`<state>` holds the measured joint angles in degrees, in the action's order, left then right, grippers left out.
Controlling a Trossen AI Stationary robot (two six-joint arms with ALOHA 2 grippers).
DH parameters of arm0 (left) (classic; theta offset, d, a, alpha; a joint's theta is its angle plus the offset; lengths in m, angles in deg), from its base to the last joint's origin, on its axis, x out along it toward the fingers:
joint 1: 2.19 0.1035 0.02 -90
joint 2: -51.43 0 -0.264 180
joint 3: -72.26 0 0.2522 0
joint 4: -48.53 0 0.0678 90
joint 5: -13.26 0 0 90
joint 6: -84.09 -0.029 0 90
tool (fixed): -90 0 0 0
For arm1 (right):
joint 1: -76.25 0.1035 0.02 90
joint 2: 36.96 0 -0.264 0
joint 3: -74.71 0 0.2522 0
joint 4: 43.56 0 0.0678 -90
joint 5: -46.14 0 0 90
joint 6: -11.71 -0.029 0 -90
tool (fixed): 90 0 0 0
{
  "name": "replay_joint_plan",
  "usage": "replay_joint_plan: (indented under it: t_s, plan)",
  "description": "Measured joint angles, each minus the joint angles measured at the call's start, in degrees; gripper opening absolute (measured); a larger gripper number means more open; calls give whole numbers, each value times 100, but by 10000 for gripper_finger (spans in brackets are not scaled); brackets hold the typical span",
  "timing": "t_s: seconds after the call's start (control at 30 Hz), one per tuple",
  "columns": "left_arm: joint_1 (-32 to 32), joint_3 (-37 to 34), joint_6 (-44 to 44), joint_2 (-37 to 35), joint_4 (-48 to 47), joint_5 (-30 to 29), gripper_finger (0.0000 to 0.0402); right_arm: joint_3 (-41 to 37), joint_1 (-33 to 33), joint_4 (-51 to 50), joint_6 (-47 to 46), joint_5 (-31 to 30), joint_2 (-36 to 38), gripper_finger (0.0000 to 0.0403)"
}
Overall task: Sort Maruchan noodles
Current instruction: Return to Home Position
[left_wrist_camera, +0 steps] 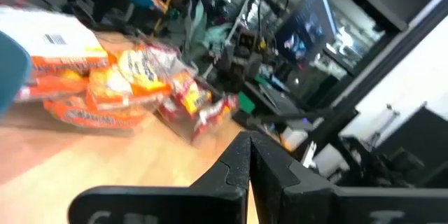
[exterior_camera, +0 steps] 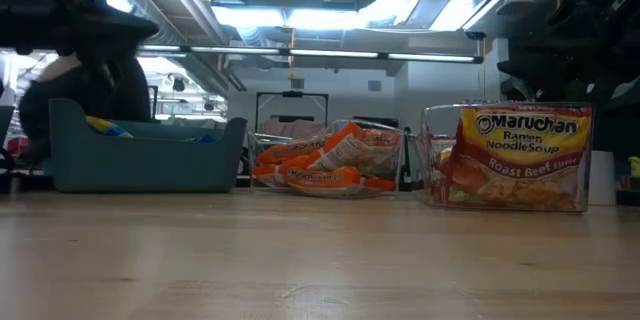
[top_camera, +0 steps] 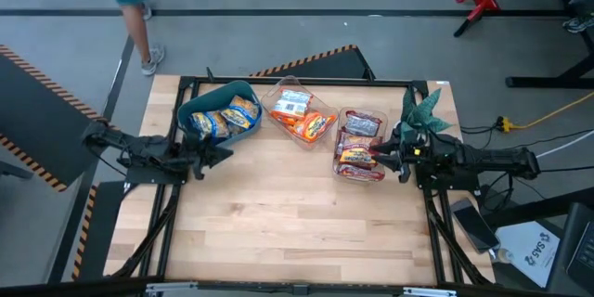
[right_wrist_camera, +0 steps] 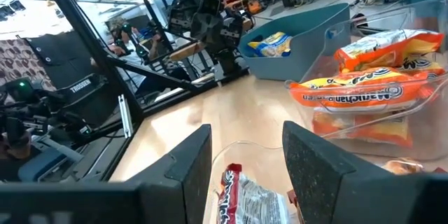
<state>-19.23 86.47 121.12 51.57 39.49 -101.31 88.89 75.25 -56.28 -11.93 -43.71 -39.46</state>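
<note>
Sorting seems done: blue-yellow crinkly packets [top_camera: 223, 119] lie in the teal plastic bin [top_camera: 199, 103], orange packets [top_camera: 312, 126] and red packets [top_camera: 357, 154] in two clear plastic containers [top_camera: 276, 90]; the left tool [left_wrist_camera: 249, 140] is closed, the right tool [right_wrist_camera: 246, 137] open, both empty.

On the table [top_camera: 297, 223] the bin [top_camera: 215, 94] stands left, the middle box [top_camera: 278, 89] just beside it, the right box [top_camera: 341, 141] a bit nearer the front. Noodle packs [top_camera: 225, 121] lie inside all three.

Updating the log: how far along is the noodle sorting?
Done: blue packs in the teal bin, orange packs in the middle clear container, red packs in the right clear container; none loose on the table. In hand: nothing; left gripper shut, right gripper open. Left: likely only parking them.
</note>
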Motion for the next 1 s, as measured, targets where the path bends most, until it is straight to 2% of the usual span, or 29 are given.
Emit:
replay_joint_plan:
  t_s: [0.6,0.83,0.93,1.0]
  plan:
    - [-940,0,-220,26,-93,-454,0,0,-13,-9,-4,46,0,160]
    - [-1124,0,-134,26,-41,-450,0,0,-13,-9,-4,58,0,160]
    - [-1160,2,-445,26,264,-224,0,0,-13,-7,-4,76,0,160]
    - [-1155,2,-797,27,353,-391,0,0,-13,-7,-4,85,0,160]
